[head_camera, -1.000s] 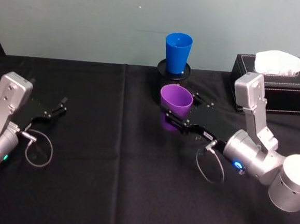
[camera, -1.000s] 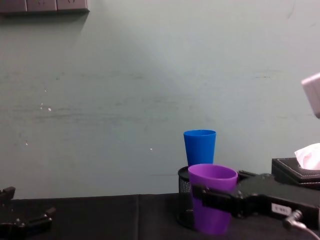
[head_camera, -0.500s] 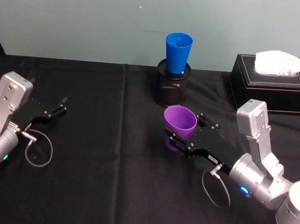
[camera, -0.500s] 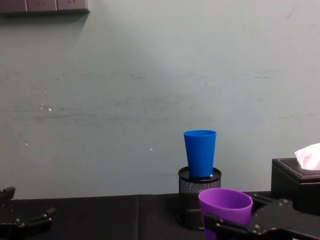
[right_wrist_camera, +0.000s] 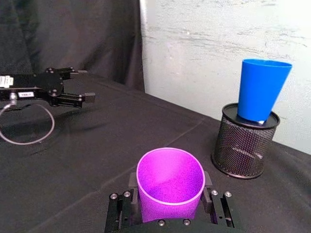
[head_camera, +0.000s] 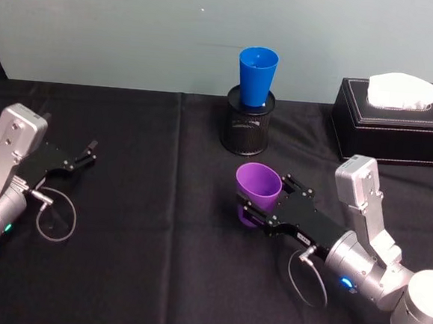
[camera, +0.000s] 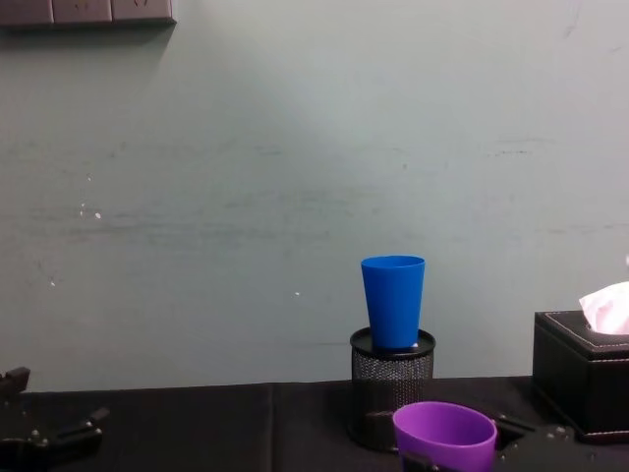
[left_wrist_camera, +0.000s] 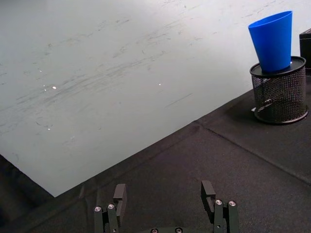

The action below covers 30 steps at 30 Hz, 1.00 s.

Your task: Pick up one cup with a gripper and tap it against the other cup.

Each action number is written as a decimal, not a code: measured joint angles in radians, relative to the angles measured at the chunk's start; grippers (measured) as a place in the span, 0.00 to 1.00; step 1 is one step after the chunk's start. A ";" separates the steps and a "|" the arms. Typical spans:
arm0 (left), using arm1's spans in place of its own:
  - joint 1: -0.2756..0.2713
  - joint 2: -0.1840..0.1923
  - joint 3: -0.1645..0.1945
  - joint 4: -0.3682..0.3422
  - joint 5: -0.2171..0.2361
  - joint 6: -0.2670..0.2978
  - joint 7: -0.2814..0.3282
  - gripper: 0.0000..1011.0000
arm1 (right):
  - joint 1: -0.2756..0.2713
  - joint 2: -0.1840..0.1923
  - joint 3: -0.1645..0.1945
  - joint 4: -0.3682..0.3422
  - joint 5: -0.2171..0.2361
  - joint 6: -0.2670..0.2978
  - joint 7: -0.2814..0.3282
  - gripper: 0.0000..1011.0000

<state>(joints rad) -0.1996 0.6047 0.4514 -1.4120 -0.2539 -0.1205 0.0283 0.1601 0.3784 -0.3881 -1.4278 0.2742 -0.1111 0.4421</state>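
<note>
Purple cup (head_camera: 258, 186) has pulled back nearer the robot and lower, well clear of the blue cup (head_camera: 257, 77) standing upright on the mesh holder (head_camera: 246, 127). Right gripper (head_camera: 262, 205) fingers clamp the purple cup. Left gripper (head_camera: 82, 156) parked left on worktop (head_camera: 147, 277), fingers spread.

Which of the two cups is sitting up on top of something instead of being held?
The blue cup: it stands upright on the black mesh cylinder by the wall. The purple cup is clamped in the right gripper, nearer the robot.
</note>
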 joint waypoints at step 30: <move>0.000 0.000 0.000 0.000 0.000 0.000 0.000 0.99 | 0.055 -0.078 0.009 0.152 -0.045 -0.069 -0.014 0.73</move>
<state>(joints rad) -0.1995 0.6047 0.4514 -1.4120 -0.2539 -0.1205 0.0283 0.2146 0.3002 -0.3791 -1.2759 0.2291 -0.1801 0.4280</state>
